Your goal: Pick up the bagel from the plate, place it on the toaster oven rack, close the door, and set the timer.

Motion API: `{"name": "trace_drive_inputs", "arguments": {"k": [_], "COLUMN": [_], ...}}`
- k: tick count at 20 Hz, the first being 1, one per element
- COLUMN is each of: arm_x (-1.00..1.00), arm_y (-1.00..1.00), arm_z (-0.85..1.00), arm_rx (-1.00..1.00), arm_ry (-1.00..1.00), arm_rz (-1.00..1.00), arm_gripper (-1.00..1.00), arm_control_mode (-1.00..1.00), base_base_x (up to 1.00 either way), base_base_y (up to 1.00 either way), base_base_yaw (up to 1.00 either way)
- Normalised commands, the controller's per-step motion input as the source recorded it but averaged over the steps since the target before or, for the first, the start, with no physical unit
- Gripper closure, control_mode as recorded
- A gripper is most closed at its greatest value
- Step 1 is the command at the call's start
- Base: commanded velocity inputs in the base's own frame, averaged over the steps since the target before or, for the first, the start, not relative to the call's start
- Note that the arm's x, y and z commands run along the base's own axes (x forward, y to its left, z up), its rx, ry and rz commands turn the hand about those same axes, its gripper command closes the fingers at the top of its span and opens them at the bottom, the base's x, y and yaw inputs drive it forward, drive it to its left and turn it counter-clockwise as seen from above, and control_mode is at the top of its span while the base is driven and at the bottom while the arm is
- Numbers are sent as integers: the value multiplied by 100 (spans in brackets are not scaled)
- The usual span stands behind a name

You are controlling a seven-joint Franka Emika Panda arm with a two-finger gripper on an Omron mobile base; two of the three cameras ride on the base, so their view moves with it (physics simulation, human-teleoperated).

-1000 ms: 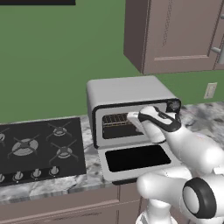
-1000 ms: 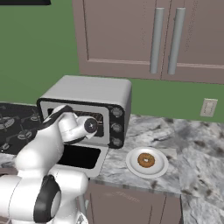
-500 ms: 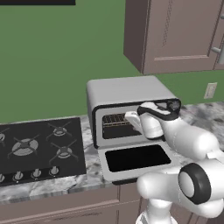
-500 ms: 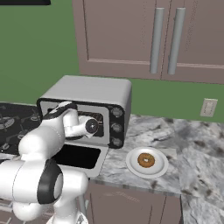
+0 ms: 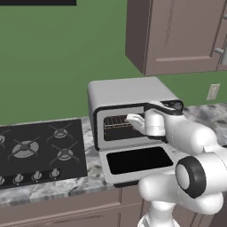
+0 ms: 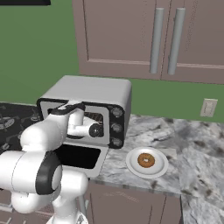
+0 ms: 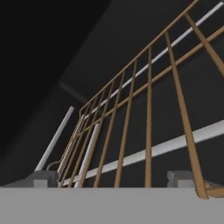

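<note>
Claw inside the oven, bagel far off on its plate

The open, empty claw is at the toaster oven rack. The bagel lies on the plate, well right of the open door.

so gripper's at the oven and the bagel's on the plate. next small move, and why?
Probably keep the gripper at the oven and slide the rack out. The bagel lies on the plate untouched, and the fingertips stand apart with nothing between them, facing the toaster oven rack. The door is already folded down, but the rack still seems left to pull out here first.
</note>
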Motion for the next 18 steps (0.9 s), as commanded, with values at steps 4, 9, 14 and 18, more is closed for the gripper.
{"name": "trace_drive_inputs", "arguments": {"k": [4, 9, 14, 18], "arm_x": [15, 4, -35, -55], "arm_y": [21, 10, 0, 0], "arm_z": [-11, -3, 0, 0], "arm_rx": [0, 0, 0, 0], "arm_ry": [0, 0, 3, 3], "arm_rz": [0, 0, 0, 0], "arm_gripper": [100, 100, 100, 100], "arm_control_mode": [-100, -100, -100, -100], "base_base_x": [0, 0, 0, 0], "base_base_y": [0, 0, 0, 0], "base_base_yaw": [0, 0, 0, 0]}}
